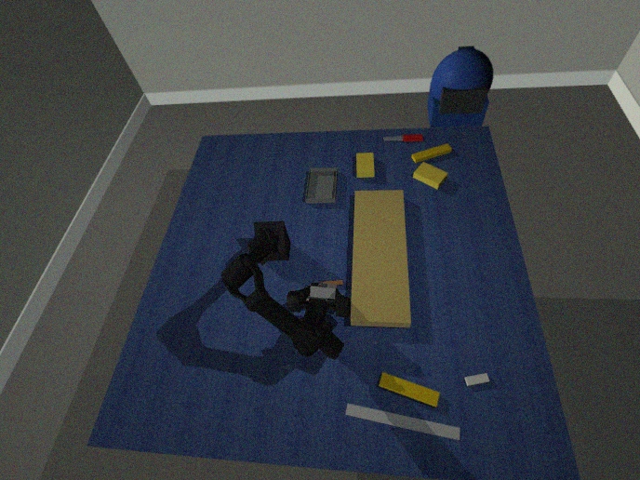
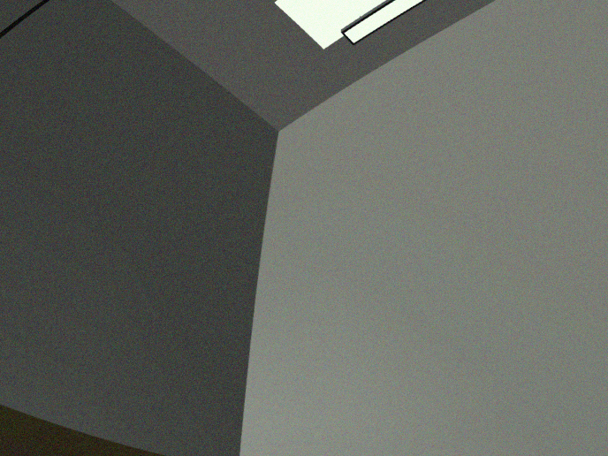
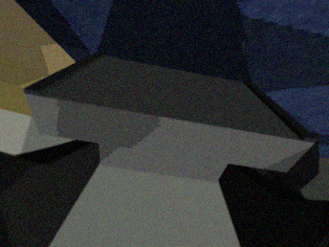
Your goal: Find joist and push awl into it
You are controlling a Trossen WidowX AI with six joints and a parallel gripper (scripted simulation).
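Observation:
My gripper [image 1: 320, 300] [image 3: 163, 147] is shut on the stud finder [image 1: 323, 292] [image 3: 191, 144], a grey body with a dark face at its wide end. The fingers press its two sides, left of the near part of the panel. The tan floor panel [image 1: 380, 247] [image 3: 24, 35] lies lengthwise on the mat, and no hole shows in it. The grey tray [image 1: 321, 201] stands beyond the arm and holds nothing visible. A thin orange piece [image 1: 336, 282] shows just behind the stud finder. It may be the awl's handle; the rest is hidden.
A red-handled tool [image 1: 413, 138], a yellow bar [image 1: 432, 153] and yellow blocks [image 1: 365, 165] [image 1: 430, 175] lie beyond the panel. A blue helmet [image 1: 462, 72] stands at the back. A yellow bar [image 1: 409, 389], white strip [image 1: 403, 421] and white block [image 1: 476, 380] lie in front. The exterior view shows only walls and ceiling.

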